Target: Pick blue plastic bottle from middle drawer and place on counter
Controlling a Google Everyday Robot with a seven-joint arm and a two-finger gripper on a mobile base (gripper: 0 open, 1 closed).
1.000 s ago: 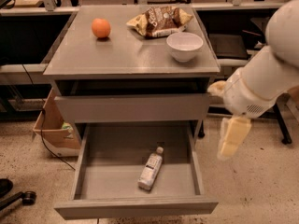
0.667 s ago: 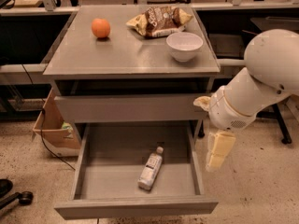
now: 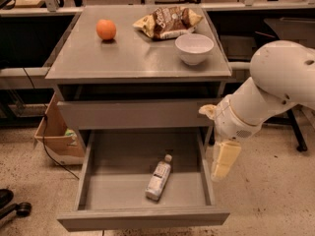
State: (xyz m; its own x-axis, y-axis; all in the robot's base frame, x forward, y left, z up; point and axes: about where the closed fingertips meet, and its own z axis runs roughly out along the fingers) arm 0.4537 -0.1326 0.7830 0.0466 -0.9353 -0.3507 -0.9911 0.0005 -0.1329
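Observation:
The blue plastic bottle [image 3: 158, 177] lies on its side on the floor of the open middle drawer [image 3: 98, 191], cap toward the back, right of centre. The counter [image 3: 133, 53] is the grey cabinet top above. My gripper [image 3: 224, 161] hangs from the white arm at the drawer's right wall, to the right of the bottle and above it, pointing down. It holds nothing that I can see.
On the counter stand an orange [image 3: 106, 29], a chip bag [image 3: 167, 21] and a white bowl [image 3: 194, 48]. A shut grey drawer front [image 3: 133, 114] sits above the open drawer. A cardboard box [image 3: 54, 134] stands on the floor at left.
The arm and gripper have moved left, from out beside the cabinet to the open drawer's right wall. The bottle has not moved.

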